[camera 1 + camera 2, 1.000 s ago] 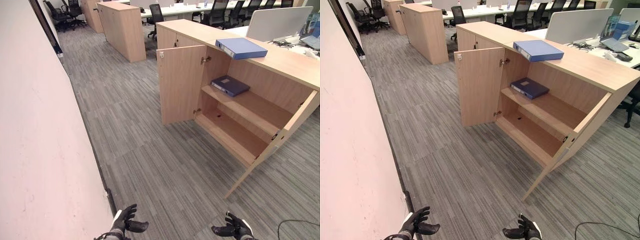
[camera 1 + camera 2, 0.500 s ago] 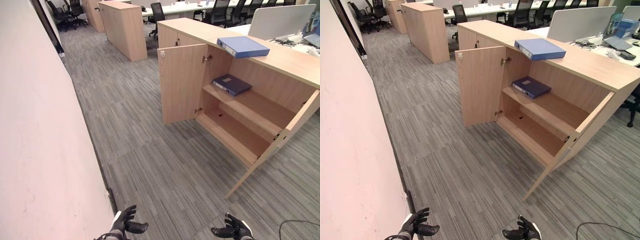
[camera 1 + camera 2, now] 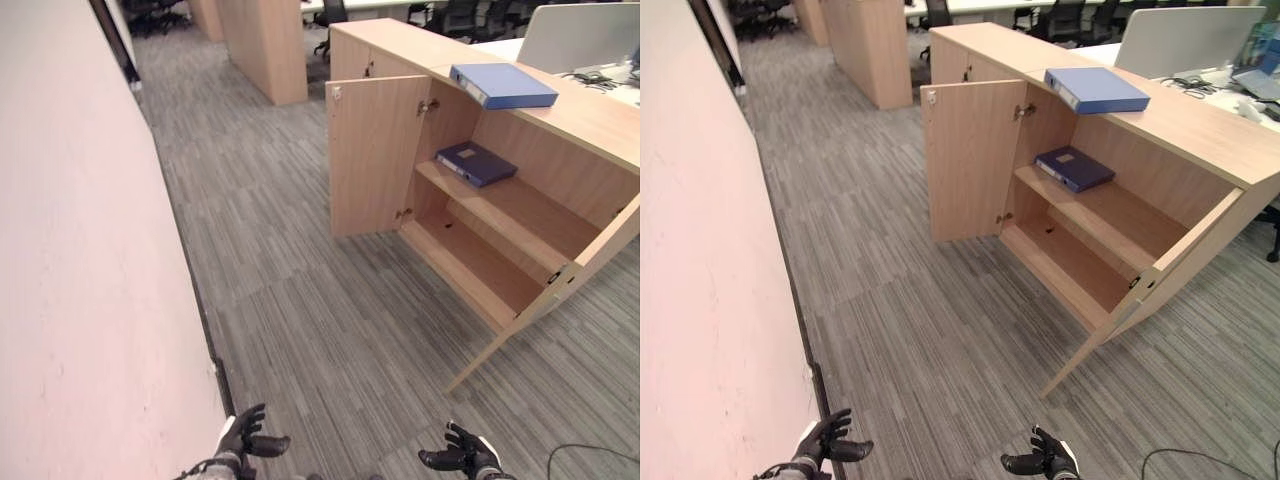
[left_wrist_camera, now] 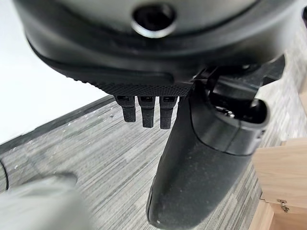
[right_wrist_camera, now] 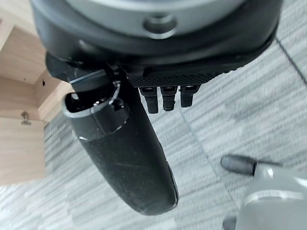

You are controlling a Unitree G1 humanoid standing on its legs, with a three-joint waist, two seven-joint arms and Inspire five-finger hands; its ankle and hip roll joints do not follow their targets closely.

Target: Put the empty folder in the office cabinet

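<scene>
Each hand was dark, almost black. The left hand [image 3: 244, 440] had a pale patch across its back, and the right hand [image 3: 462, 460] showed a lighter band near the wrist. Up close, the left hand's casing was smooth black with a round recessed screw hole, edged by a band of finely knurled texture. Its fingers [image 4: 146, 110] were short, squared black segments in a row, and its thumb [image 4: 201, 167] was thick, rounded and matt. The right thumb [image 5: 124, 158] looked alike, faintly glossy.
</scene>
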